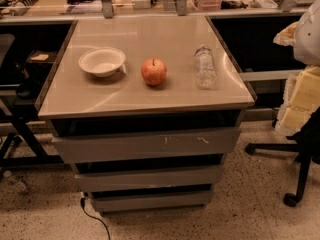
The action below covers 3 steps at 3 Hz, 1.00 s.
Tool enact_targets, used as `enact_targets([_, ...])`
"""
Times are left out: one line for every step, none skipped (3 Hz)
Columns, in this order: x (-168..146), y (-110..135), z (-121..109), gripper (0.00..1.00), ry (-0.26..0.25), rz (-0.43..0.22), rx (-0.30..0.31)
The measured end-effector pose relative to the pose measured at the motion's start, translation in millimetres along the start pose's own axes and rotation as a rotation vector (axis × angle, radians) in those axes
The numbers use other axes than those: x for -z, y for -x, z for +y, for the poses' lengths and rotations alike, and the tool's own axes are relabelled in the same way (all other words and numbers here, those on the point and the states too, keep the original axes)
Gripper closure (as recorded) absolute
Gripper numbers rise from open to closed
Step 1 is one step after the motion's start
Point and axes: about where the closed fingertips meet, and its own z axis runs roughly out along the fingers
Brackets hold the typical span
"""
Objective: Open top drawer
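1. Pincer status: my pincer is in the camera view. It is apart and not clamped on anything. The pale shape at the right edge is part of it.

2. Target location: below the pincer and to its left. The top drawer (pixel 145 145) is the uppermost grey front, directly under the cabinet top (pixel 145 98), and carries pale scratch marks (pixel 165 142) right of centre. It appears closed, so I judge the task not yet started.

3. Grip rationale: the front has no handle. The dark gap above its upper edge is probably the only purchase, so I expect to hook there and pull outward.

4. Load on top: a bowl (pixel 102 61), an apple (pixel 154 72) and a water bottle (pixel 205 67) lying on its side stand well apart along the top. A jerky pull could roll the bottle or the apple.

5. Do not engage: the two lower drawer fronts (pixel 149 178).
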Motion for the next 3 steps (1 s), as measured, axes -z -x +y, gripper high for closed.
enact_targets([0, 0, 0, 0.00, 0.000, 0.000, 0.000])
enact_targets([-24, 8, 17, 0.00, 0.040, -0.002, -0.007])
enact_targets([-66, 24, 43, 0.00, 0.104, -0.016, 0.008])
